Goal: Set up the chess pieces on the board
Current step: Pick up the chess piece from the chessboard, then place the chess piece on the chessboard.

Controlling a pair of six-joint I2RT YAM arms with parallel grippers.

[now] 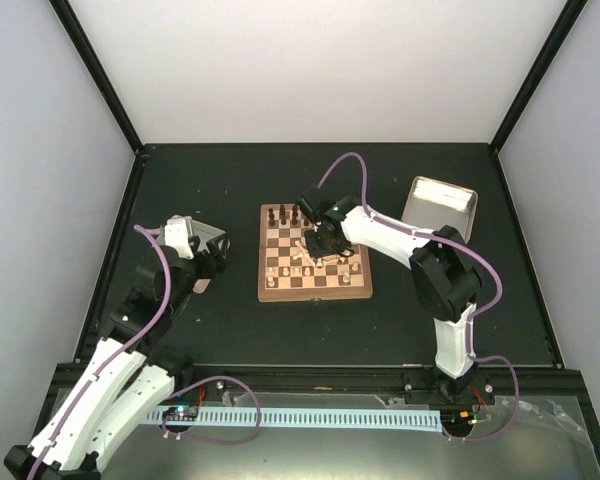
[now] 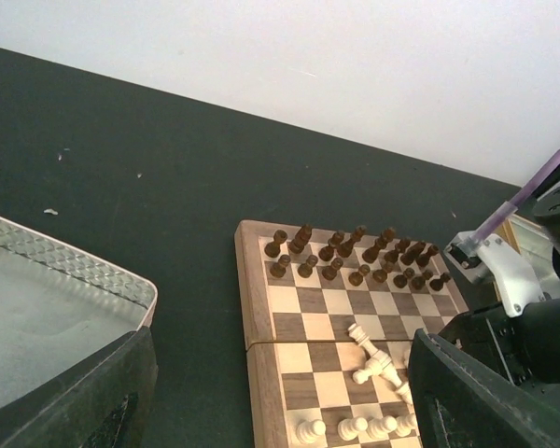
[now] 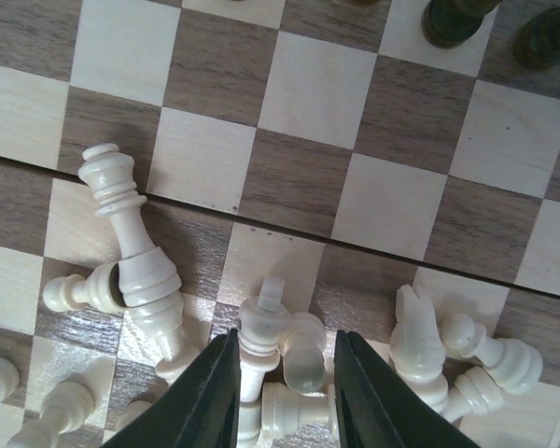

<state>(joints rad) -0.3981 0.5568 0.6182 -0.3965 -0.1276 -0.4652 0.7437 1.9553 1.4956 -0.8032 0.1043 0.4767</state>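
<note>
**Pale pieces in a heap on the board**

The board (image 1: 310, 296) sits in the middle of the dark bench (image 1: 210, 320). Dark brown pieces (image 2: 355, 252) stand in two rows at its far side. Many of the chess pieces (image 3: 135, 271) lie tipped over near the middle. The right end effector (image 3: 287, 359) is low over them, with two fallen ones in its gap. I cannot tell if it squeezes them. The left end effector (image 2: 285, 373) is wide apart and holds nothing, by a tray (image 2: 75, 271).
</note>
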